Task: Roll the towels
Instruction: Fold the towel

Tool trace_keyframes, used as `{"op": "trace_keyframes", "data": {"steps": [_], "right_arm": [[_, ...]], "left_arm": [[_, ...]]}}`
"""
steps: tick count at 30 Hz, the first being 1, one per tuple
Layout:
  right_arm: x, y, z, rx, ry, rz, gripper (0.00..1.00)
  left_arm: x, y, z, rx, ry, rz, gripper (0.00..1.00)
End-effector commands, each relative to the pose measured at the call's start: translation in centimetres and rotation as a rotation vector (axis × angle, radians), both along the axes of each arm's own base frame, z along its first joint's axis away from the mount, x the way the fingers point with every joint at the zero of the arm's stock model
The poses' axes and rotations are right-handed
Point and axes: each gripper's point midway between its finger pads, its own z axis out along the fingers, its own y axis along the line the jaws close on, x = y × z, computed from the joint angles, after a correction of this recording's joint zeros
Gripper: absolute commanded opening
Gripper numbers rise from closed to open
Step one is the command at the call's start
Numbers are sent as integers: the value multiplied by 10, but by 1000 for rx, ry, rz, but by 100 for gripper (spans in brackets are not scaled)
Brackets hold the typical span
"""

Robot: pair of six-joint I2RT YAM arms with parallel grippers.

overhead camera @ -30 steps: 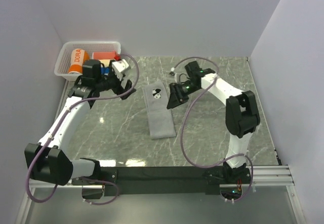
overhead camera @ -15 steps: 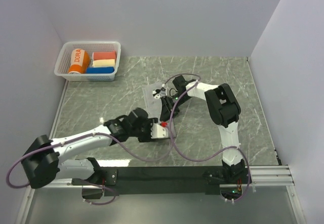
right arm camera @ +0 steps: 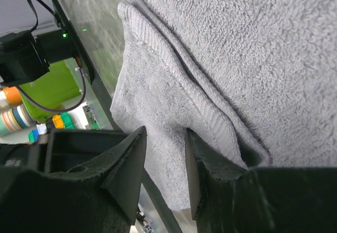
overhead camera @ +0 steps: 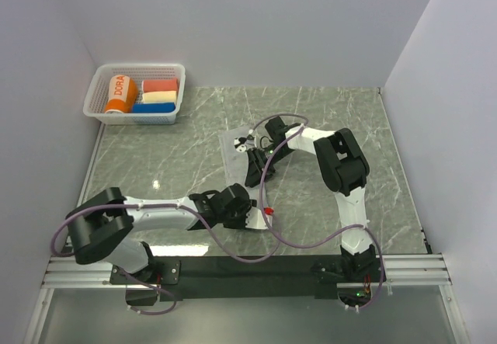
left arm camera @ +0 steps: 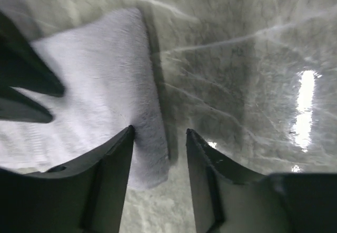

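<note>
This is a robotics lab cell: a grey marble-patterned table point(overhead camera: 334, 111) is boxed in on three sides by plain white walls point(overhead camera: 256, 26). Two white-and-black robot arms point(overhead camera: 349, 173) are bolted to a black base plate on an aluminium rail point(overhead camera: 415, 266) at its near edge, with purple cables point(overhead camera: 291, 239) looping loose. The right wrist view catches a black electronics box point(right arm camera: 21, 54) with a lit green light beyond the table's edge.
</note>
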Motion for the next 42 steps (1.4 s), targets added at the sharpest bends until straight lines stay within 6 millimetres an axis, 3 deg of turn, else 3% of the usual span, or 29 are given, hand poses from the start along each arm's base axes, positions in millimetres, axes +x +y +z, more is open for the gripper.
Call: {"op": "trace_keyframes", "data": {"steps": [1,6,9,10,11,15,17,20,22,29,34,37,39,42], "right_arm": [[-3,-6,-15,-46,-22,8,43],[-9,-10,-18,-55,-17,17,43],[-13,-12,-18,-56,-15,23,42],[-14,-12,-17,-57,-18,27,42],[-14,-12,-15,-55,-25,32,42],[-11,-11,20,-12,-109,51,42],[-15,-11,38,17,-149,60,42],[-28,-13,46,32,-171,82,41],[-43,-13,43,24,-150,114,40],[-93,-20,-1,-28,3,199,38],[-95,-24,-14,-75,25,219,36],[-90,-24,-2,-70,-16,232,36],[-81,-21,16,-53,-76,226,36],[-54,-17,45,-29,-168,195,38]], "left_arm": [[8,-9,-3,-8,-19,20,47],[5,-4,-19,21,10,39,37],[0,-2,-19,29,43,39,19],[-4,-2,-17,29,61,31,6],[-8,-6,-11,9,77,20,1],[-37,-10,2,-20,226,-41,1],[-42,-11,9,-38,262,-37,1],[-46,-12,14,-59,322,-6,1],[-46,-12,17,-75,356,12,1],[-39,-13,25,-102,374,47,1],[-36,-17,45,-149,415,58,1],[-38,-17,54,-168,440,52,1],[-41,-17,58,-171,459,38,0],[-46,-15,60,-167,481,11,1]]}}
